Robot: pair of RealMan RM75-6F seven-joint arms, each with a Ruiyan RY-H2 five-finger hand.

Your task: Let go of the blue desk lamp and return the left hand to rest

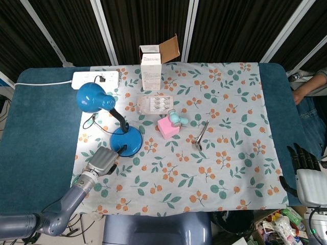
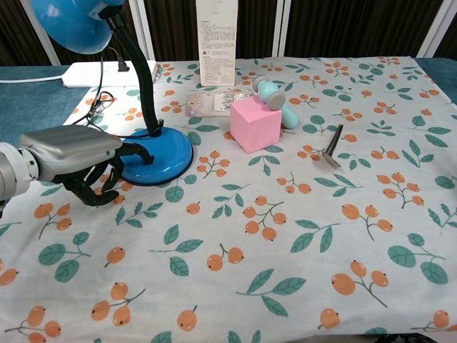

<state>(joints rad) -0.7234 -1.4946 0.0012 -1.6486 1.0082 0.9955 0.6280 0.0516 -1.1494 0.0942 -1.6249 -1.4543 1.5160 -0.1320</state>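
Observation:
The blue desk lamp stands upright on the floral cloth, its round base flat and its shade bent up to the left. My left hand lies just near-left of the base. In the chest view the left hand has a finger reaching over the base to its switch, while its other fingers curl down onto the cloth beside the base, not around it. Nothing is held. My right hand hangs off the table's right edge with its fingers apart.
A white power strip with the lamp's cord lies at the back left. A white carton, a blister pack, a pink cube with a teal toy, and a metal tool sit mid-table.

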